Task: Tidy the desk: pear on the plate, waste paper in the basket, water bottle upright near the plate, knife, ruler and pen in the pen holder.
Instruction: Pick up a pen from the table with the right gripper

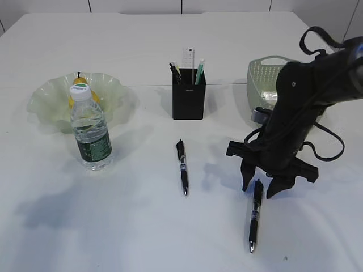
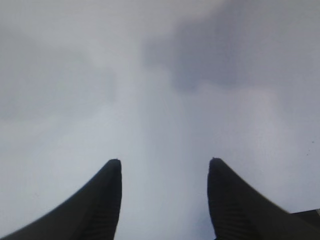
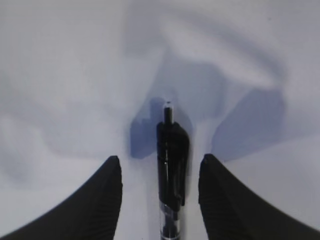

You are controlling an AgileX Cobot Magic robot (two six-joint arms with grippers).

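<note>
On my screen the desk (image 1: pixel 142 226) is a plain, matte white top. At far left sits the plate (image 1: pixel 48 99), a translucent pale green dish with a ruffled rim, and the yellow pear (image 1: pixel 93 96) lies in it, mostly hidden behind the water bottle (image 1: pixel 91 136). That bottle is clear ribbed plastic with a white cap and a dark green label, standing upright just in front of the plate. In the middle, farther back, the pen holder (image 1: pixel 188 102) is a matte black square cup with a clear ruler (image 1: pixel 188 58) and a few pens poking out of it. At far right the sage green perforated basket (image 1: pixel 262 76) is partly covered by my right arm.

Two black pens lie on the desk: one (image 1: pixel 182 167) near the middle, the other (image 1: pixel 256 215) to its right, with a clear lower barrel.

My right gripper (image 1: pixel 260 187) hangs over the top end of that right pen, its curved, ridged black jaws parted, one to each side of the barrel and not clamped on it. My left gripper (image 2: pixel 165 165) has its jaws parted too, with only blurred white desk between them.
</note>
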